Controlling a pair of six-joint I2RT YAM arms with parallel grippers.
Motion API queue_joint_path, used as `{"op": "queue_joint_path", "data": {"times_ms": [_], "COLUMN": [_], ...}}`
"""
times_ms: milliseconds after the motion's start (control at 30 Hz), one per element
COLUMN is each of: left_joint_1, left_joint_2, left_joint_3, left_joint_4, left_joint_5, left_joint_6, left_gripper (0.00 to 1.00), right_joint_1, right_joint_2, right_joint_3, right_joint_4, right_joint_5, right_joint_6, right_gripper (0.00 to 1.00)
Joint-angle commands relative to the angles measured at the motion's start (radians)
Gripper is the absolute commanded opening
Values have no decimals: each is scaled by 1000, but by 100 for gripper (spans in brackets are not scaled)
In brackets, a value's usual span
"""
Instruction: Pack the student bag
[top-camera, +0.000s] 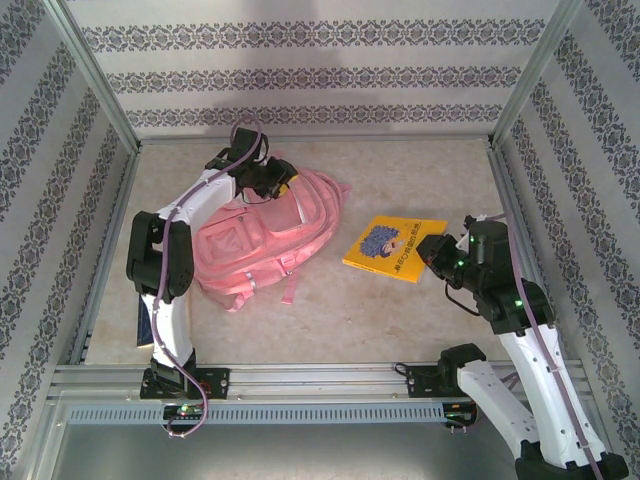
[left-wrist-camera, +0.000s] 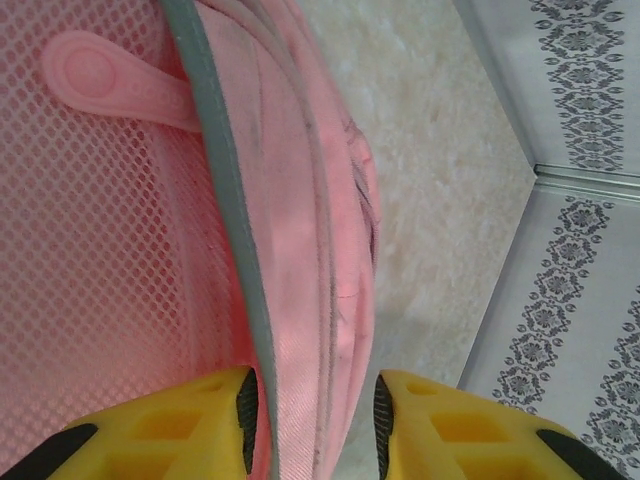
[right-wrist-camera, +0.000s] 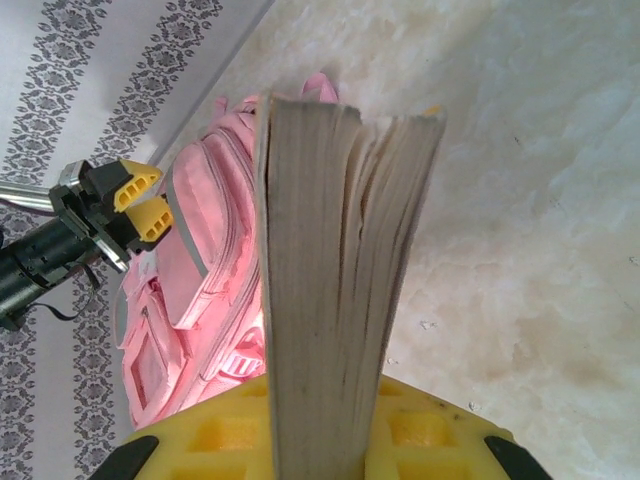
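Pink backpack (top-camera: 262, 235), one, lies flat on the left half of the counter (top-camera: 400, 170), its top toward the far wall. One yellow book (top-camera: 393, 248) is right of centre, well apart from the backpack. Two arms.

Overhead view: left arm (top-camera: 165, 255) reaches to the backpack's far end; right arm (top-camera: 500, 295) meets the book's right edge. Cover has a blue-purple drawing and a line of dark writing, too small to read. The book hangs clear of the counter.

Left wrist view adds: left jaws closing on a fold of the backpack (left-wrist-camera: 300, 300) rim, a yellow finger (left-wrist-camera: 180, 425) on either side, dark pads facing the cloth. Grey piping (left-wrist-camera: 225, 200) runs along the fold. Pink mesh and one pink rubber zip pull (left-wrist-camera: 100, 78) lie beside it.

Right wrist view adds: right jaws clamped on the book (right-wrist-camera: 320, 270), page edges up, pages slightly fanned. Beyond it is the backpack (right-wrist-camera: 190, 290), with the left arm's yellow fingers (right-wrist-camera: 140, 205) at its top.
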Motion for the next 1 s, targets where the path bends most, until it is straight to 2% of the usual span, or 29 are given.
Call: {"op": "queue_joint_path", "data": {"times_ms": [0,333,467,567,700,733,867,967], "left_joint_1": [1,0,-2,-5,-25,-30,-91,-150], "left_joint_2": [17,46,79,100,153,173,255,324], "left_joint_3": [27,41,86,126,240,281,493,636], "left_joint_4": [31,42,1,-48,-158,-205,-386,-470], "left_joint_5": [16,18,8,-12,-17,-20,-56,-38], "left_joint_6": [-13,-37,-28,-4,59,78,172,198], "left_gripper": [36,35,31,24,2,0,0,0], "right_joint_1": [-13,-17,-17,-20,-24,-23,-24,-25], "right_joint_2": [-8,-12,-19,-21,-25,-25,-20,-26], "right_joint_3": [5,-42,-51,-39,-5,5,49,63], "right_joint_4": [61,91,89,71,8,-15,-130,-167], "right_joint_5": [-4,-20,-19,-6,47,67,173,224], "right_joint_6": [-9,7,6,-11,-65,-79,-130,-161], "right_gripper": [0,0,0,0,0,0,0,0]}}
